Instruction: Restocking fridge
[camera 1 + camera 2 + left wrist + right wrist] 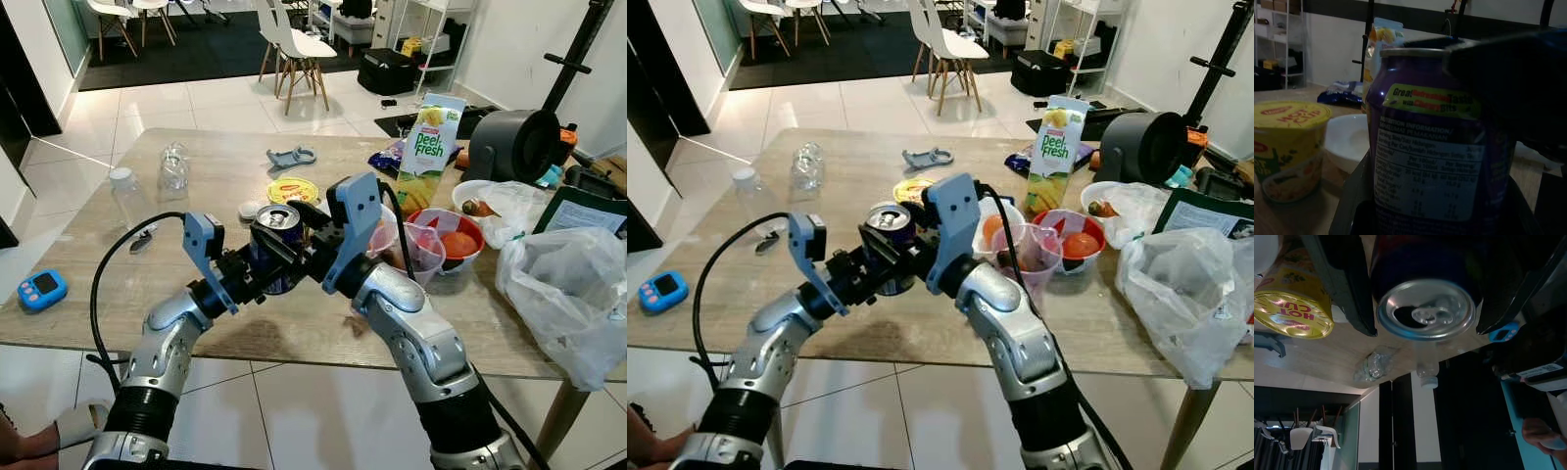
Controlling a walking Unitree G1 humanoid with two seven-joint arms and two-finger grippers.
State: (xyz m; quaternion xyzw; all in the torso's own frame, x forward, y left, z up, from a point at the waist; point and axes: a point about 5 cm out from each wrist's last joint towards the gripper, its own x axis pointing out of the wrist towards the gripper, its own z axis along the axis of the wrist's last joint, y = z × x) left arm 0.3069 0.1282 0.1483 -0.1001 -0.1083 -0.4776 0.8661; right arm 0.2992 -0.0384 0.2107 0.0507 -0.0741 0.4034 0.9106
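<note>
A dark purple drink can (281,217) with an opened silver top is over the wooden table (118,313), near its front edge. My left gripper (257,272) comes in from the left and is shut on the can's lower body. In the left wrist view the can's nutrition label (1425,166) is very close. My right gripper (297,233) reaches from the right, and in the right wrist view its two black fingers (1347,279) stand open around the can's top.
Behind the can stand a yellow Hot Cup noodle tub (292,190) and a Peel Fresh juice carton (429,152). To the right are plastic cups (421,245), a red bowl (458,240) and a plastic bag (568,284). Empty bottles (173,168) stand far left.
</note>
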